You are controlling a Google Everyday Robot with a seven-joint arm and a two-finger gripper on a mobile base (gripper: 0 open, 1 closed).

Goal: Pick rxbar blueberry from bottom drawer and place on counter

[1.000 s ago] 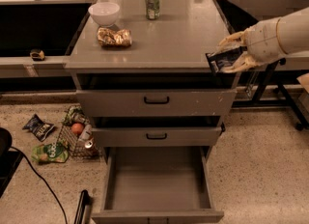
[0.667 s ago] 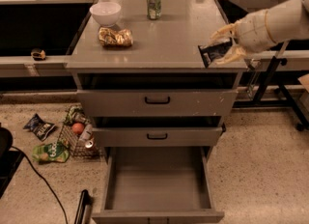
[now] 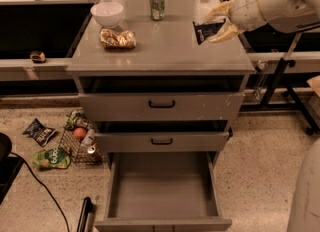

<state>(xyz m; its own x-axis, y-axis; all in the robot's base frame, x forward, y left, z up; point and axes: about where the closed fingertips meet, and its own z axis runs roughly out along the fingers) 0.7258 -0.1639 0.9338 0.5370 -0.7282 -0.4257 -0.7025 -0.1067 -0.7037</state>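
Observation:
My gripper [image 3: 218,23] is over the right part of the grey counter [image 3: 165,51], reaching in from the right. It is shut on the rxbar blueberry [image 3: 206,30], a small dark bar that it holds tilted well above the counter top. The bottom drawer [image 3: 162,191] is pulled fully open below, and its grey tray shows nothing inside. The two upper drawers [image 3: 161,107] with black handles are closed or nearly closed.
On the counter stand a white bowl [image 3: 107,13], a golden-brown snack bag [image 3: 117,38] and a green can [image 3: 157,3]. On the floor at left lie a wire basket [image 3: 79,143] with items and two chip bags [image 3: 41,132]. Dark shelves flank the cabinet.
My gripper has carried the bar up and to the left, from beside the counter's right edge to above the counter's right rear part.

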